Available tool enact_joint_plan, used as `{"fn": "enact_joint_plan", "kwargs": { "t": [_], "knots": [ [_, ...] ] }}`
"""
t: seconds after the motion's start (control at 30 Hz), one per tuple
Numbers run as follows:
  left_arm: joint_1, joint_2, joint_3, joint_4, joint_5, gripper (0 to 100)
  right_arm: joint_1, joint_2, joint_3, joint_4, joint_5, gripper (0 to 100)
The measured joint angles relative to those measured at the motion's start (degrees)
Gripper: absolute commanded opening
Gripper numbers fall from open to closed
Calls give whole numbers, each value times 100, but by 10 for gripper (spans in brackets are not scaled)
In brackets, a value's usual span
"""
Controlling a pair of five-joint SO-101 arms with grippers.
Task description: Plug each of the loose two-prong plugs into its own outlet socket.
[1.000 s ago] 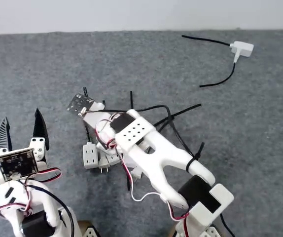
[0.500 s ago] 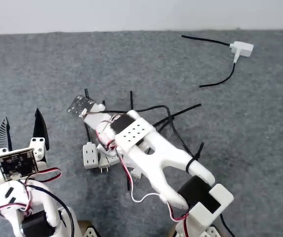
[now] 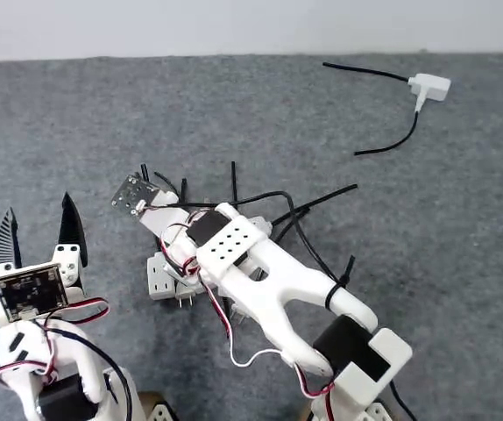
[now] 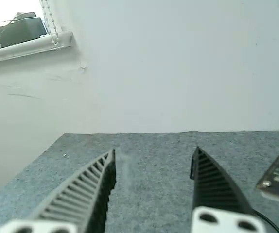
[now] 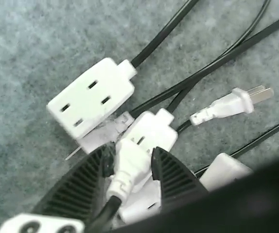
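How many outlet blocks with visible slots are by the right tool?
2. One outlet block lies farther off on the carpet; the second block sits against the plug in the right tool. Others may be hidden under the arm.

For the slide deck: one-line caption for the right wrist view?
Right tool gripping a white plug at an outlet socket, black cords around.

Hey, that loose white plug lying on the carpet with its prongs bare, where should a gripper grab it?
Grip the loose plug on its white moulded body, just behind the prongs, coming down from above and closing across its width. It lies flat with room either side, and this keeps the prongs free.
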Motion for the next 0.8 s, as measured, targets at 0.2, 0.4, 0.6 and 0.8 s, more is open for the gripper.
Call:
{"fn": "enact_joint_plan", "kwargs": {
  "t": [0.2, 0.4, 0.6, 0.8],
  "knots": [
    [0, 0, 0, 0, 0, 239, 211, 0, 0, -167, 0, 8],
    [0, 0, 0, 0, 0, 239, 193, 26, 97, -176, -9, 8],
    [0, 0, 0, 0, 0, 239, 193, 18, 202, -211, -35, 8],
    [9, 0, 0, 0, 0, 239, 53, 35, 237, -193, -53, 8]
  ]
}}
